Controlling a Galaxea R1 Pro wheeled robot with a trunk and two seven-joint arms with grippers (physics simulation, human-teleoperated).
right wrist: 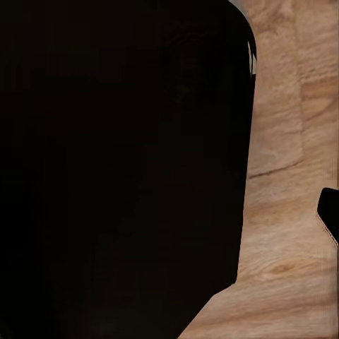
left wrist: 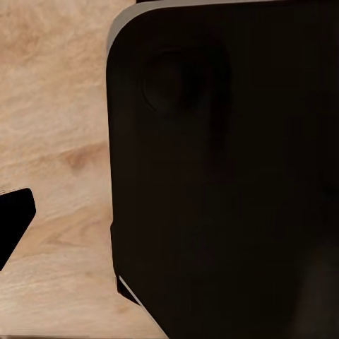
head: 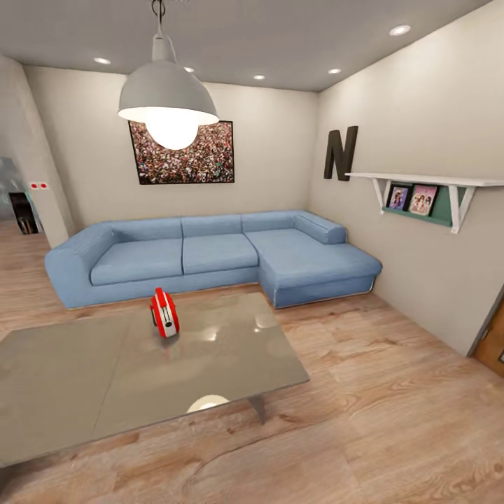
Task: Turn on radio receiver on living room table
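The radio receiver (head: pixel 164 313) stands edge-on on the table (head: pixel 70 371), toward its far side near the middle; it is red with a white-striped narrow edge. The table is low with a glossy grey-brown top and a seam across it, and lies ahead and to the left in the head view. In the left wrist view one dark fingertip (left wrist: pixel 13 222) pokes in at the frame edge over wood floor. The right wrist view has a similar dark fingertip (right wrist: pixel 330 212) at its edge. Whether either gripper is open or shut I cannot make out.
A blue L-shaped sofa (head: pixel 210 255) runs behind the table under a framed crowd photo (head: pixel 183 155). A pendant lamp (head: pixel 168 98) hangs close in front. A wall shelf (head: pixel 427 192) juts from the right wall. Wood floor (head: pixel 392 392) lies right of the table. A dark robot body (left wrist: pixel 226 169) blocks both wrist views.
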